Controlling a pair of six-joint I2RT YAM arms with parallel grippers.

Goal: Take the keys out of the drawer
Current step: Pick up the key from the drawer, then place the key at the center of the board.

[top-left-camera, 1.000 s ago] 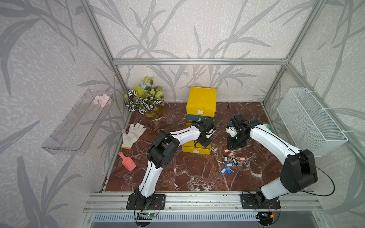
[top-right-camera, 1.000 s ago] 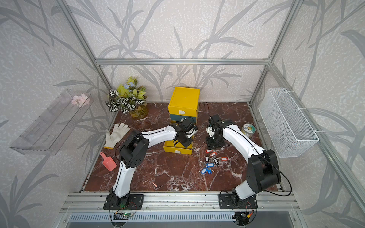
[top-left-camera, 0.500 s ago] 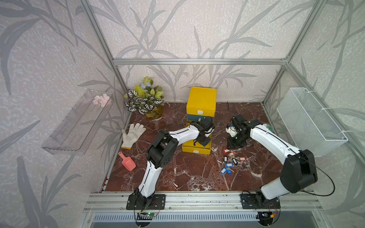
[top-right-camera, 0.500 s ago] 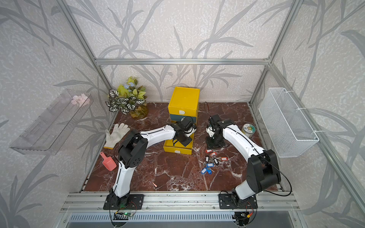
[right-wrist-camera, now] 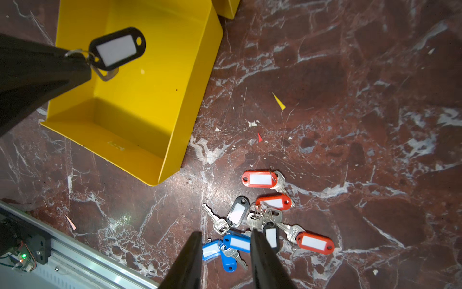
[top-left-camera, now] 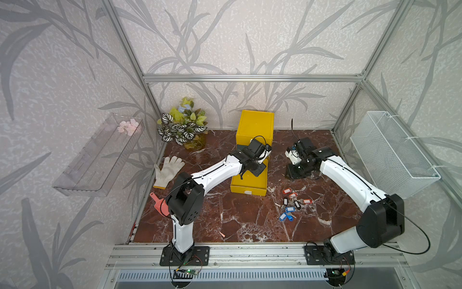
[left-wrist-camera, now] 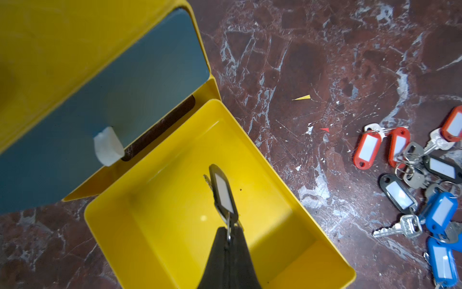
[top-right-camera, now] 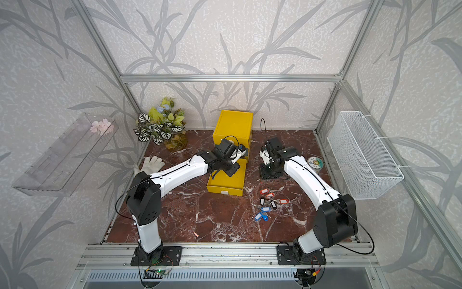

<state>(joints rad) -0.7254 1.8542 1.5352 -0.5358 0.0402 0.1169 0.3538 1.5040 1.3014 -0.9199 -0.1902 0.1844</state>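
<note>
In both top views I have the left gripper (top-left-camera: 256, 169) over the open yellow drawer (top-left-camera: 248, 187) at frame centre. The key pile (top-left-camera: 291, 205) lies on the marble floor (top-left-camera: 237, 220), lower right of the drawer.

Left wrist: my jaws are pinched tight on the ring of the black-tagged key (left-wrist-camera: 222, 192), which dangles above the drawer's floor.

Right wrist: the right gripper (right-wrist-camera: 226, 234) stands half open and empty, with the key pile in sight past its tips.

Drawer (top-left-camera: 247, 186) stands pulled out in front of its cabinet (top-left-camera: 255, 125) at the back of the surface (top-left-camera: 237, 220). One key (left-wrist-camera: 222, 192) hangs from the left pincer (left-wrist-camera: 228, 234) over the drawer; more keys (top-left-camera: 290, 206) lie heaped on the surface to its right. A plant (top-left-camera: 183, 127) and glove (top-left-camera: 167, 170) sit far left.
</note>
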